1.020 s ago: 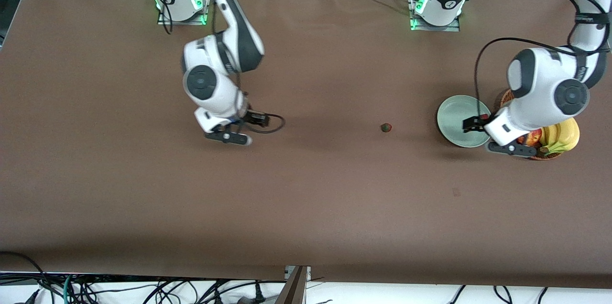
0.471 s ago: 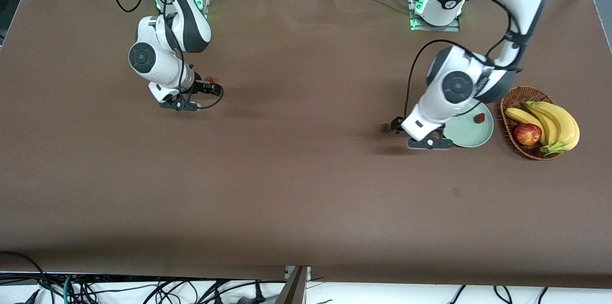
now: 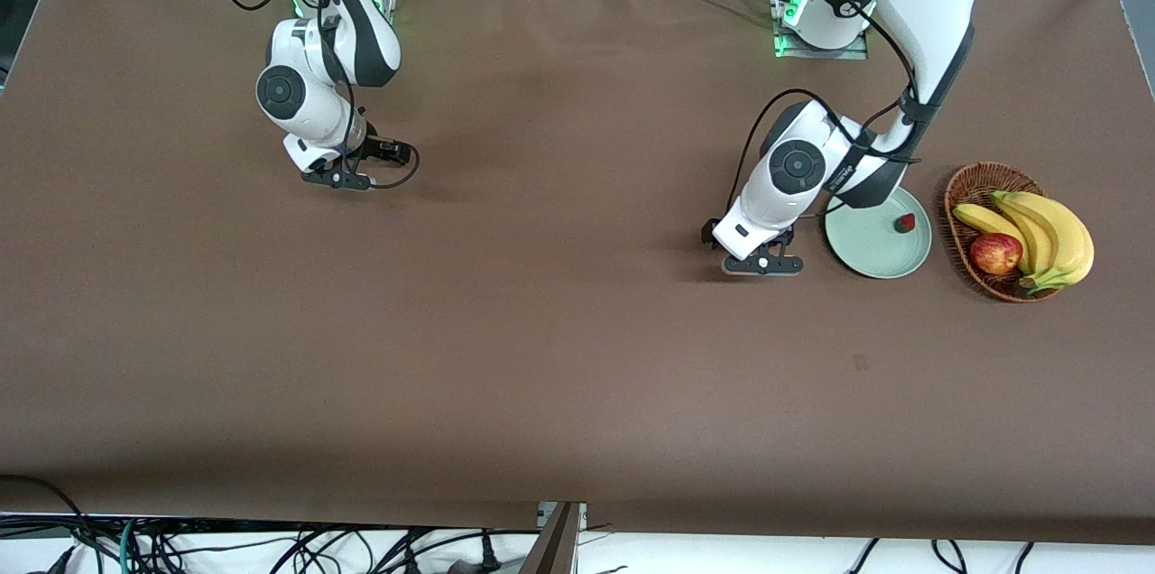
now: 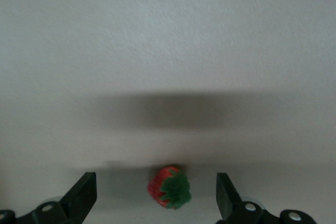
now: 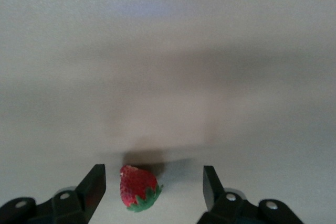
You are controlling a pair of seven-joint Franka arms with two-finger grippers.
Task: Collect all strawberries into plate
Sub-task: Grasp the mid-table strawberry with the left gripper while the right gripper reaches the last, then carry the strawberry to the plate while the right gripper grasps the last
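One strawberry [image 3: 904, 223] lies in the pale mint-green plate [image 3: 864, 247]. My left gripper [image 3: 751, 249] is low over the table beside the plate, toward the right arm's end. It is open, with a second strawberry [image 4: 169, 187] on the table between its fingers, untouched. My right gripper [image 3: 355, 162] is low near the right arm's base. It is open around a third strawberry [image 5: 137, 188], which lies closer to one finger [image 5: 94, 182]. Both of these berries are hidden under the hands in the front view.
A brown wicker basket [image 3: 964, 190] with bananas [image 3: 1047, 226] and a red apple [image 3: 995, 253] stands beside the plate at the left arm's end. The brown table cover [image 3: 577, 357] spreads wide between the two arms.
My left gripper left a strawberry in the plate and moved over to the berry beside it. My right gripper moved from mid-table toward its base and came down around a berry.
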